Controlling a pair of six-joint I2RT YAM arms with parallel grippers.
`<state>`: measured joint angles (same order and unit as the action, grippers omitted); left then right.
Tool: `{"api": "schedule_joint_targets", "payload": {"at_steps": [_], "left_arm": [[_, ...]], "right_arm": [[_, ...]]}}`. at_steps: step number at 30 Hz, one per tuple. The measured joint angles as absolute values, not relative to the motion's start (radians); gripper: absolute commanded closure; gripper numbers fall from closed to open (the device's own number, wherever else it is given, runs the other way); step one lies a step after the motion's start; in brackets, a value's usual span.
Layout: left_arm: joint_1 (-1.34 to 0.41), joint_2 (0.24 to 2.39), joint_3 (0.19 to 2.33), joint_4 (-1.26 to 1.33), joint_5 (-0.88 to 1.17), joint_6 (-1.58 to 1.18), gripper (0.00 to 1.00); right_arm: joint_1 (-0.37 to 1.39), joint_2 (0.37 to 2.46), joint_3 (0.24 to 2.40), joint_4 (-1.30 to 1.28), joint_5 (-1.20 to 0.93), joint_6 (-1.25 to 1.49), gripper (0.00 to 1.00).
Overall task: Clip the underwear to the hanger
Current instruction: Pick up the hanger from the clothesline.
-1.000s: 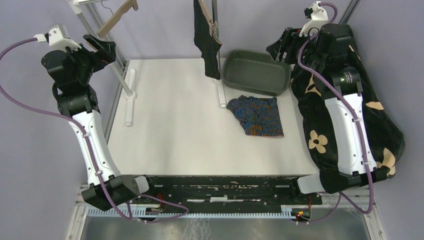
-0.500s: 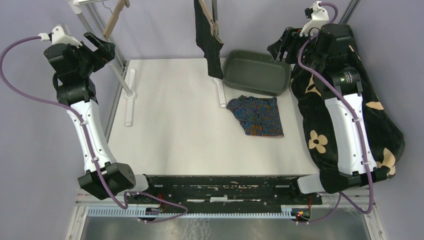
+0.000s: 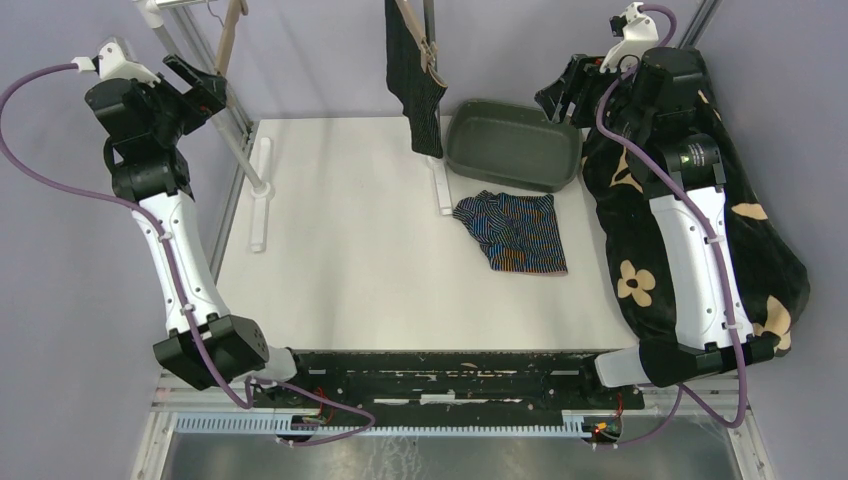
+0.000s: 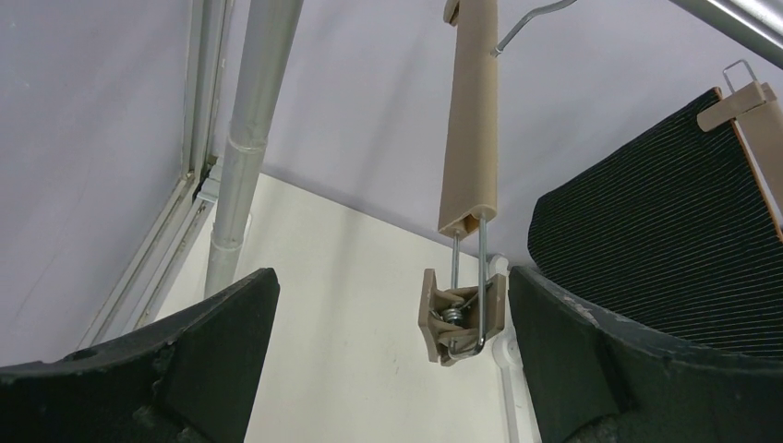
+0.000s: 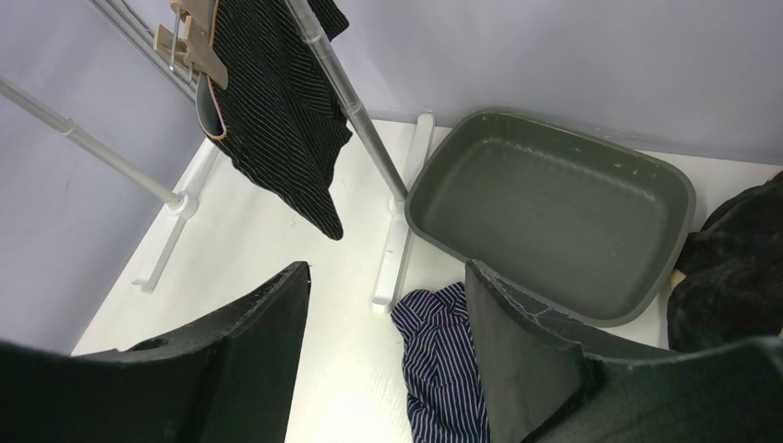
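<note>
Hanger (image 5: 191, 41) with pinstriped underwear (image 5: 277, 111); navy underwear (image 3: 515, 232) loose on table (image 3: 350, 260).

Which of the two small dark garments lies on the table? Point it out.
The smaller navy garment with light stripes, crumpled on the white table; the black pinstriped one hangs from a tan hanger.

- You've got one underwear (image 3: 415, 85) hanging from a hanger (image 3: 425, 50) at back centre, above the table (image 3: 340, 260).
- Second underwear (image 3: 515, 230) lies on the table, right of centre, just before the tub (image 3: 512, 145).
- Blanket (image 3: 770, 270) sits along the right edge.
- Spare hanger (image 4: 471, 138) hangs back left.
</note>
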<state>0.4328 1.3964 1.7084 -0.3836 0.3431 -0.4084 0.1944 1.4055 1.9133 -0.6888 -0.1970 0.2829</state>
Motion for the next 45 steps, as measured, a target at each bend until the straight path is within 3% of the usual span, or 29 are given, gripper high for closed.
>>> {"api": "schedule_joint_targets", "payload": {"at_steps": [5, 12, 23, 30, 37, 41, 43, 45], "left_arm": [[0.433, 1.407, 1.708, -0.356, 0.351, -0.419, 0.02], [0.433, 1.412, 1.708, -0.295, 0.393, -0.434, 0.13], [0.433, 1.437, 1.695, -0.253, 0.462, -0.464, 0.14], [0.434, 1.437, 1.695, -0.243, 0.477, -0.474, 0.36], [0.434, 1.438, 1.695, -0.244, 0.501, -0.478, 0.27], [0.434, 1.438, 1.695, -0.244, 0.508, -0.478, 0.28], [0.434, 1.438, 1.695, -0.244, 0.508, -0.478, 0.3], [0.434, 1.438, 1.695, -0.244, 0.508, -0.478, 0.43]], "right_arm": [[0.193, 1.406, 1.913, -0.689, -0.197, 0.283, 0.3], [0.191, 1.406, 1.913, -0.689, -0.197, 0.283, 0.3], [0.187, 1.406, 1.913, -0.688, -0.197, 0.283, 0.3], [0.186, 1.406, 1.911, -0.689, -0.197, 0.282, 0.29], [0.182, 1.406, 1.908, -0.688, -0.197, 0.283, 0.29], [0.181, 1.406, 1.908, -0.688, -0.197, 0.283, 0.29], [0.181, 1.406, 1.907, -0.689, -0.197, 0.283, 0.3], [0.181, 1.406, 1.907, -0.688, -0.197, 0.283, 0.29]]}}
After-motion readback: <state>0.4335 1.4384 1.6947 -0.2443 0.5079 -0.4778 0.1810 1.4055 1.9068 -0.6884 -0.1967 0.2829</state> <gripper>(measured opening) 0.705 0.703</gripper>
